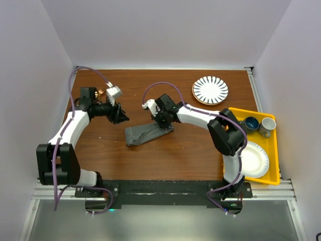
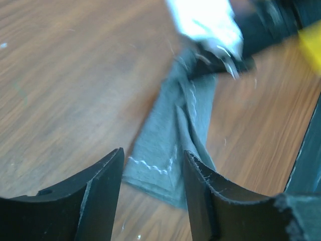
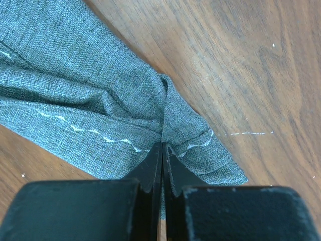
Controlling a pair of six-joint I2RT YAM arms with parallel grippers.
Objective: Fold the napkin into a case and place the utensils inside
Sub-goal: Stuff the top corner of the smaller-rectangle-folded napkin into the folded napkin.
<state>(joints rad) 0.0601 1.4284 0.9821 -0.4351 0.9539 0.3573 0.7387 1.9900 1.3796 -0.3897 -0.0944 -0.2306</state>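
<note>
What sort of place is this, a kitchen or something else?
Probably a robot test booth rather than a kitchen: plain white walls box in one wooden table, a left arm and a right arm are bolted at its near edge, and a striped plate and grey napkin lie there like practice props.

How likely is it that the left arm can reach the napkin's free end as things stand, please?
Probably yes: the left gripper is open just beside the napkin, with only bare table between; the right gripper pinches the opposite end.

FREE: bare worktop (image 1: 100,145) left and front of napkin (image 1: 145,134) | BLOCKED: right gripper (image 3: 162,148) clamps napkin's right end | EDGE: yellow tray (image 1: 273,143) along right side
</note>
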